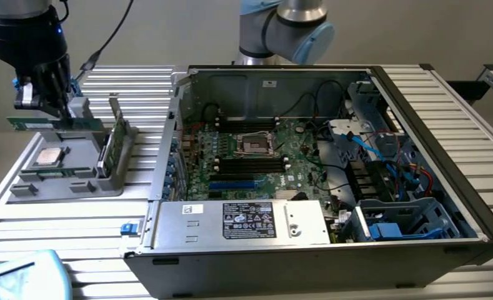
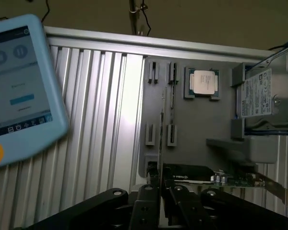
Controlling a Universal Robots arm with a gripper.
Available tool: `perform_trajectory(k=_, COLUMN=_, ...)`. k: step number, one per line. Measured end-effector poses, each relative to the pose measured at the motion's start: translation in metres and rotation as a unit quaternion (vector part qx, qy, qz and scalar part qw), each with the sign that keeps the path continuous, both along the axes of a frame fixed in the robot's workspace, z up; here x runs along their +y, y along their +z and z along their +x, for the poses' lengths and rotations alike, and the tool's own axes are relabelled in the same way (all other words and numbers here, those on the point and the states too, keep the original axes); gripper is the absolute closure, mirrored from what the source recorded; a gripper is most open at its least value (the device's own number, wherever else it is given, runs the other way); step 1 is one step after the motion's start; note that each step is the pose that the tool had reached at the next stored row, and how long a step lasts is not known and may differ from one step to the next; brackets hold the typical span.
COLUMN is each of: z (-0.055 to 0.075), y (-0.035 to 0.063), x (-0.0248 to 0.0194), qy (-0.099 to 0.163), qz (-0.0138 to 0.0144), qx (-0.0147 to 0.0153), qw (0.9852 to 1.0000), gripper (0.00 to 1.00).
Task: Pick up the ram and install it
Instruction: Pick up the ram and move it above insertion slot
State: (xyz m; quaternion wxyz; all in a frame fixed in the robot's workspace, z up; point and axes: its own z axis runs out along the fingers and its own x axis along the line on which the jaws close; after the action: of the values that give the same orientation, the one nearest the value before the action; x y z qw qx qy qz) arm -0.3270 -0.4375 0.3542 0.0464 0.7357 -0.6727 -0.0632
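My gripper (image 1: 53, 111) hangs above the grey holder tray (image 1: 71, 172) at the exterior view's left and is shut on the ram (image 1: 29, 123). The ram is a long green stick, held level and lifted clear of the tray. From the wrist camera the ram (image 2: 162, 120) appears edge-on as a thin dark line running out from between the black fingers (image 2: 149, 201). The open computer case (image 1: 446, 187) lies at the exterior view's right. Its motherboard (image 1: 271, 156) carries dark memory slots (image 1: 250, 164) beside the processor socket (image 1: 255, 144).
The tray also holds a square silver processor chip (image 1: 50, 156) (image 2: 204, 82), an upright green expansion card (image 1: 117, 140) (image 2: 206, 175) and a grey drive (image 2: 259, 93). A blue-edged teach pendant (image 2: 19, 91) (image 1: 17, 275) lies on the ribbed table. The power supply (image 1: 246, 222) fills the left half of the case's near side.
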Motion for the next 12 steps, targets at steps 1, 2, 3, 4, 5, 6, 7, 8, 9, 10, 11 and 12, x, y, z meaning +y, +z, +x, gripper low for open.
perform_trajectory(k=1, z=0.003, y=0.0026, x=0.0, qy=0.0, qz=0.0, qx=0.0013, qw=1.0, gripper=0.86)
perform_trajectory(k=2, z=0.007, y=0.0053, x=0.0, qy=0.0, qz=0.0, qx=0.0027, qw=1.0, gripper=0.86)
perform_trajectory(k=3, z=0.01, y=0.0079, x=0.0, qy=0.0, qz=0.0, qx=0.0041, qw=1.0, gripper=0.86)
perform_trajectory(k=4, z=0.013, y=0.0106, x=0.0, qy=0.0, qz=0.0, qx=0.0055, qw=1.0, gripper=0.86)
perform_trajectory(k=5, z=0.016, y=0.0132, x=0.0, qy=0.0, qz=0.0, qx=0.007, qw=1.0, gripper=0.86)
perform_trajectory(k=6, z=0.02, y=0.0159, x=0.0, qy=0.0, qz=0.0, qx=0.0084, qw=1.0, gripper=0.86)
perform_trajectory(k=7, z=0.023, y=0.0183, x=0.0, qy=0.0, qz=0.0, qx=0.0099, qw=1.0, gripper=0.86)
perform_trajectory(k=8, z=0.027, y=0.0203, x=0.0, qy=0.0, qz=0.0, qx=0.0114, qw=0.9999, gripper=0.86)
perform_trajectory(k=9, z=0.03, y=0.0217, x=0.0, qy=0.0, qz=0.0, qx=0.0125, qw=0.9999, gripper=0.86)
perform_trajectory(k=10, z=0.034, y=0.0228, x=0.0, qy=0.0, qz=-0.0001, qx=0.0135, qw=0.9999, gripper=0.86)
perform_trajectory(k=11, z=0.038, y=0.0236, x=0.0, qy=0.0, qz=-0.0001, qx=0.0144, qw=0.9999, gripper=0.86)
perform_trajectory(k=12, z=0.042, y=0.024, x=0.0, qy=0.0, qz=0.0, qx=0.015, qw=0.9999, gripper=0.86)
